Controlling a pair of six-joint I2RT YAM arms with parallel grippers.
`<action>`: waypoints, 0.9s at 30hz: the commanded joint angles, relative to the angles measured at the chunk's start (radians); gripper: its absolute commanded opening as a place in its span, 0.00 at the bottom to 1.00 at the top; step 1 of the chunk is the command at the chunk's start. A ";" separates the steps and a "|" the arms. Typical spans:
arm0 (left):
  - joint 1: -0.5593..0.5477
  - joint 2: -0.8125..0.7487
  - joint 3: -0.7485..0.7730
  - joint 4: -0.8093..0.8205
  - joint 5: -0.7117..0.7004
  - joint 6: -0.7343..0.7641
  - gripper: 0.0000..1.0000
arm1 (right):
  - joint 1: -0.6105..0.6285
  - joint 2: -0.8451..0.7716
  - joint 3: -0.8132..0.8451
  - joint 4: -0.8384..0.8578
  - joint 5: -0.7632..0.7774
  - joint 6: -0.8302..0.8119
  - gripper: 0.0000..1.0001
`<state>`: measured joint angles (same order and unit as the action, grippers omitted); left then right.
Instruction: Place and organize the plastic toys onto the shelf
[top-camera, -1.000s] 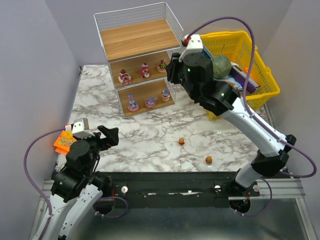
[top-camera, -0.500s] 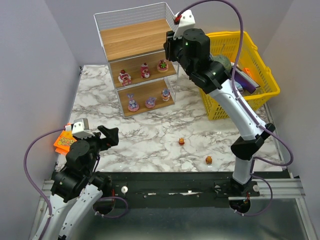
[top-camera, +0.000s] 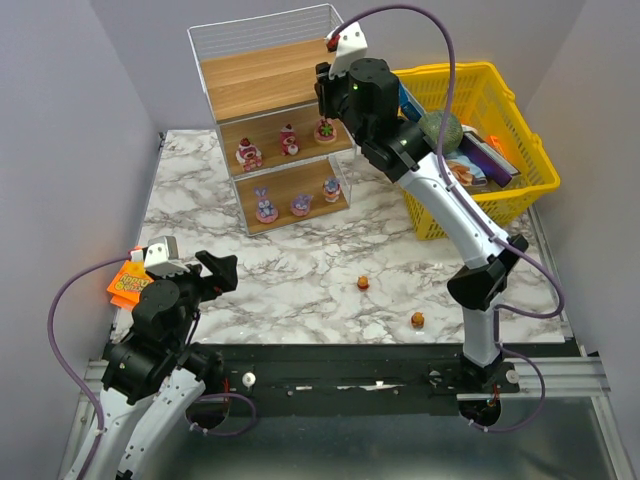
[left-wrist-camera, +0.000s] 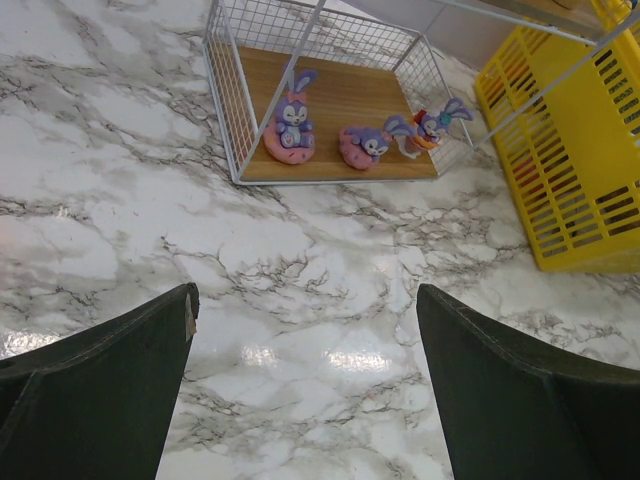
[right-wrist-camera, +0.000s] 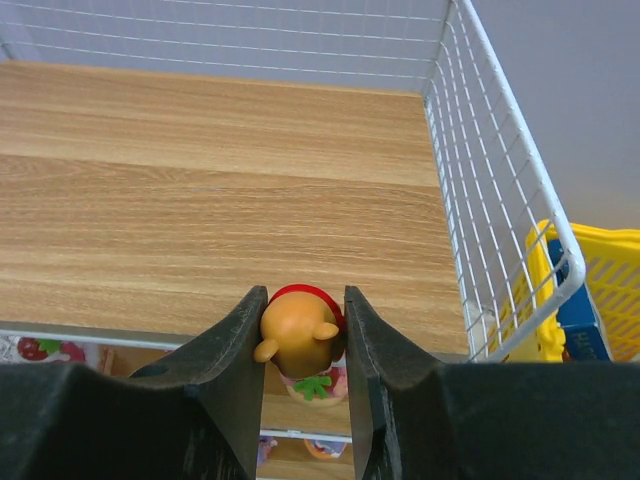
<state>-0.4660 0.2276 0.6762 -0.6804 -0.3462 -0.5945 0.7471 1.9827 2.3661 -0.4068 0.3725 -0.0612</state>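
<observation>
The left arm (top-camera: 160, 310) has not stirred, jaws spread empty over the surface (left-wrist-camera: 300, 250), while the right arm (top-camera: 430, 190) has swung up to the shelf (top-camera: 270, 80). Its jaws clench an orange-yellow toy (right-wrist-camera: 295, 335) over the bare top board's (right-wrist-camera: 200, 200) front edge, likely since sorted trios (top-camera: 290, 142) occupy both lower boards (top-camera: 268, 128).

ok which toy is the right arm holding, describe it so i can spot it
Start at the white wire shelf at the back, front right corner of its bare top board. There the right gripper pinches a tiny orange-headed toy with a red cap; the two other orange toys lie on the marble.
</observation>
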 joint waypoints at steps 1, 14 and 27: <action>0.003 0.009 -0.007 0.013 0.009 0.009 0.99 | -0.003 0.042 0.036 0.022 -0.012 -0.012 0.01; 0.003 0.004 -0.007 0.012 0.009 0.009 0.99 | -0.012 0.077 0.033 0.022 0.005 0.014 0.05; 0.003 0.001 -0.006 0.010 0.006 0.007 0.99 | -0.029 0.096 0.028 -0.024 0.000 0.089 0.14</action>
<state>-0.4660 0.2276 0.6762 -0.6800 -0.3462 -0.5945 0.7410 2.0106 2.3894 -0.3763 0.3721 -0.0231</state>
